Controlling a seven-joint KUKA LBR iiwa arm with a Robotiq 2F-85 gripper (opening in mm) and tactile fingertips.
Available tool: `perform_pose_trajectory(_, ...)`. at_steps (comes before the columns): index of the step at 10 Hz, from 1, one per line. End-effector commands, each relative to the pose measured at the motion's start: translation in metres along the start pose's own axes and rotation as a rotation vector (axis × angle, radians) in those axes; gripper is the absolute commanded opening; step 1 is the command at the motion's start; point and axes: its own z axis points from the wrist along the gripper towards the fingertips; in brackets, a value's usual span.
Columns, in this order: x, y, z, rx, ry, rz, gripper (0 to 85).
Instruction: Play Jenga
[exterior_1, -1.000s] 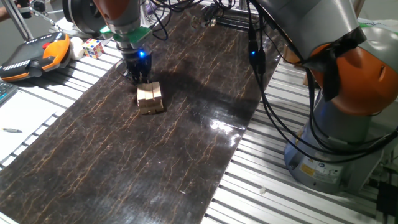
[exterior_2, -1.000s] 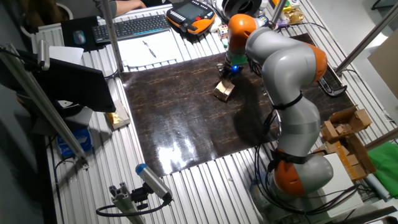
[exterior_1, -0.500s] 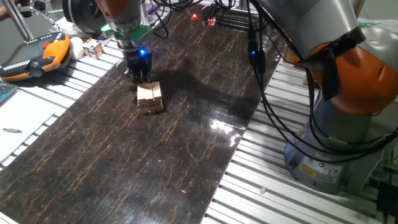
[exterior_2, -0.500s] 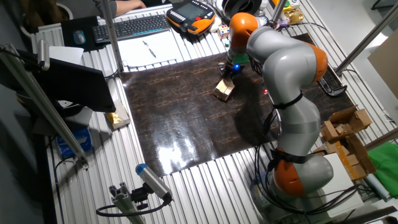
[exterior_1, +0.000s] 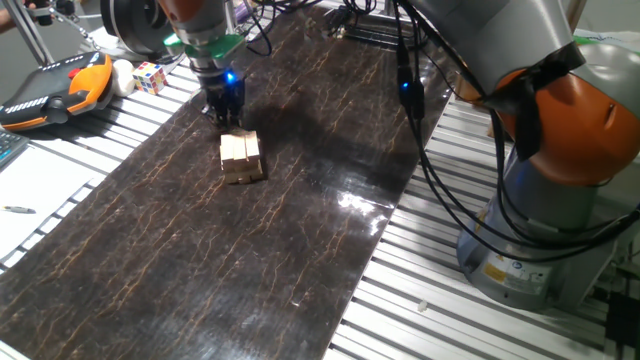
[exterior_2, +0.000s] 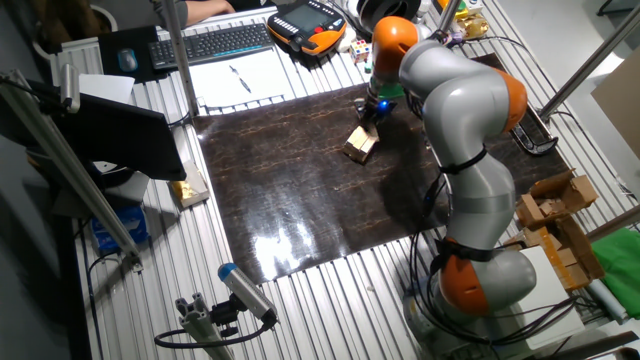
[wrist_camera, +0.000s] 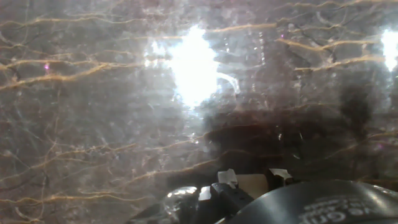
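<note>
A dark marbled mat with thin gold veins covers the middle of the ribbed metal desk and serves as the landmark here. Off its far left corner sits a multicoloured puzzle cube, with an orange and black handheld pendant just beyond it. In the other fixed view, a sheet of white paper with a pen on it lies beside the mat's far edge, a black keyboard further out. Stacked wooden pieces rest on the mat, just by the gripper.
</note>
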Motion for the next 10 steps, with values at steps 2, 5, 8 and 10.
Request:
perform_pose_trajectory(2, -0.002, -0.005, -0.005, 0.000, -0.002, -0.006, 40.3)
perform_pose_trajectory(5, -0.001, 0.001, -0.021, -0.017, 0.015, 0.009, 42.7)
perform_pose_trajectory(8, 0.013, 0.003, -0.058, -0.041, 0.038, -0.030, 31.0)
perform_pose_trajectory(10, 0.028, 0.005, -0.082, -0.060, 0.061, -0.058, 15.0)
